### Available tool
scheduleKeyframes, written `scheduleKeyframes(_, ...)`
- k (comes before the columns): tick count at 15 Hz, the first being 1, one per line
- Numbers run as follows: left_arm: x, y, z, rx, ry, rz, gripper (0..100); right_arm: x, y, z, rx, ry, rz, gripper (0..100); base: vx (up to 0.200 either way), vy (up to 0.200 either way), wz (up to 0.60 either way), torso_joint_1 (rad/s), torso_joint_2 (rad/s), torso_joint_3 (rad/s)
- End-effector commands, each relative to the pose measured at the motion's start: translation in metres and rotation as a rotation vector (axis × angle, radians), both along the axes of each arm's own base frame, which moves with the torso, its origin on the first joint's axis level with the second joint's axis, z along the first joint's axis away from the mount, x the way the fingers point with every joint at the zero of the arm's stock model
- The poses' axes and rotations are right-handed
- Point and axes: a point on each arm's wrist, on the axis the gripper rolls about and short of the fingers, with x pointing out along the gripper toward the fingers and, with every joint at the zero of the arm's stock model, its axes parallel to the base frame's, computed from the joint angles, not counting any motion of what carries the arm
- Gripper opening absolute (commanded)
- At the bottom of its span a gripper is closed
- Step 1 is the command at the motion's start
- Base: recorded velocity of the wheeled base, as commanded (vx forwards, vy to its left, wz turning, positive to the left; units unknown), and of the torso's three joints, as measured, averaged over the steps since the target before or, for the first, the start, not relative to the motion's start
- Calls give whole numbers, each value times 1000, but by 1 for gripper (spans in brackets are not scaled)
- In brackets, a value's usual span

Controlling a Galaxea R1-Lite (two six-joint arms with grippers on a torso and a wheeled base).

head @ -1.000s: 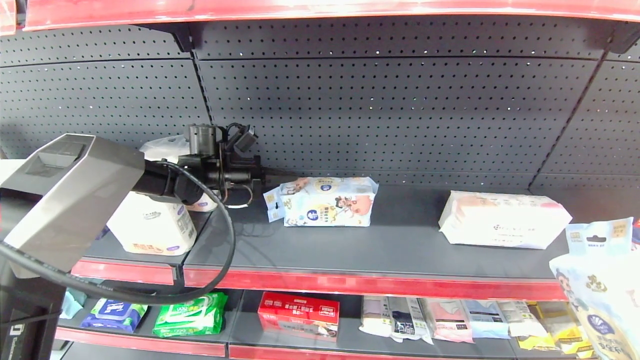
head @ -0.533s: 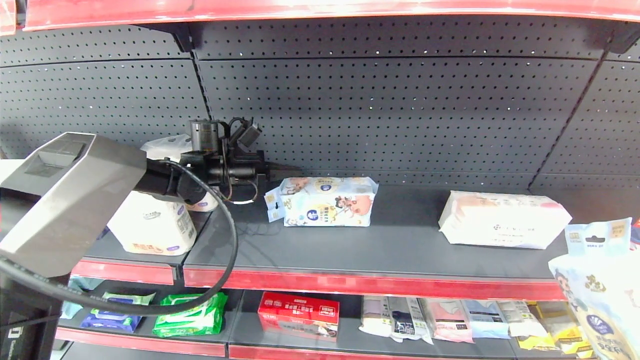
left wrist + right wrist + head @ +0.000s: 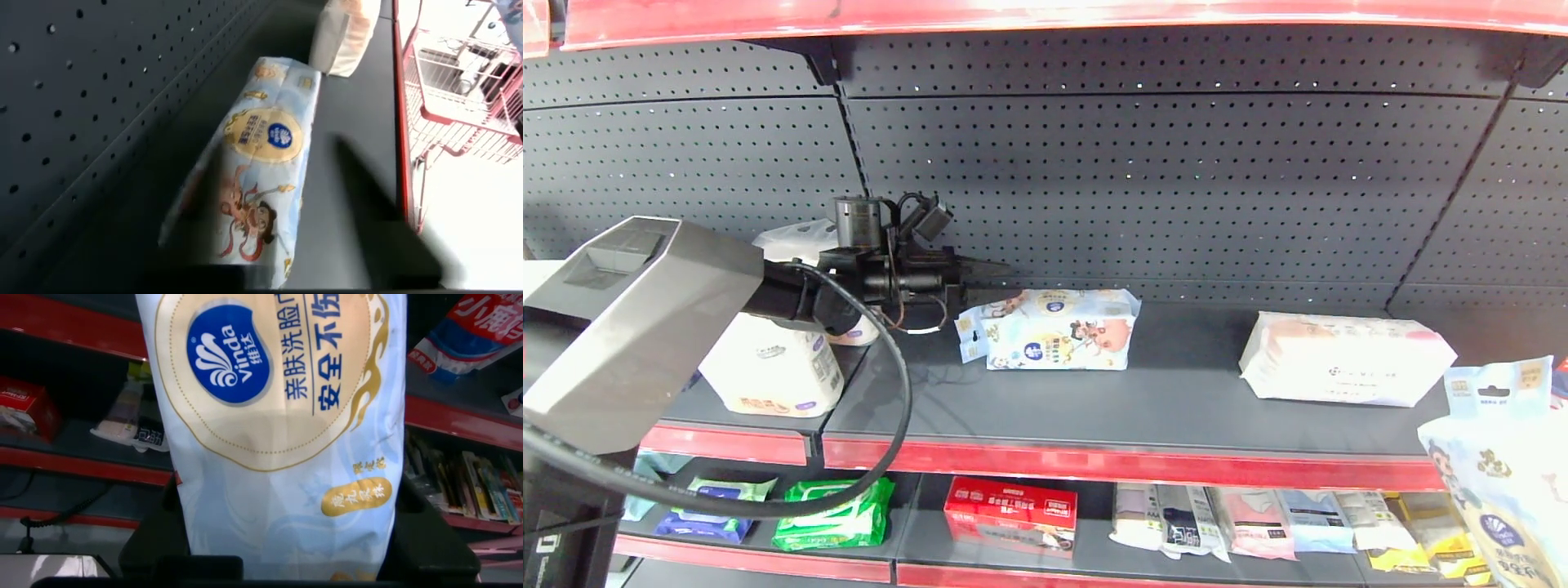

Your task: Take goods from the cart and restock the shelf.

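The dark grey metal shelf (image 3: 1143, 408) with a red front lip carried a pale blue cartoon-printed soft tissue pack (image 3: 1058, 328), lying left of the middle near the perforated back. Well apart to the right lay a flat white plastic-wrapped wipes pack (image 3: 1343, 358). At its left end stood a white wrapped paper-roll bundle (image 3: 768, 367).

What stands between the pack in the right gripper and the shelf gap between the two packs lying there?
The white pack. The held pack hangs before the shelf, at its right end. The gap between the cartoon pack and the white pack lies open.
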Motion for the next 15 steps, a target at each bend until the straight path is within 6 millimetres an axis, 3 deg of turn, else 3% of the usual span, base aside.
scheduleKeyframes(1,-3,3,-2,8,5,23,100,0,0,0,2,-3,-1,0,0,0,0,0,0,0)
scheduleKeyframes(7,-14,7,-10,17,-19,83,100,0,0,0,2,0,-9,0,0,0,0,0,0,0)
scheduleKeyframes(15,-11,12,-18,39,-32,86,100,1,0,0,-11,10,-16,0,0,0,0,0,0,0)
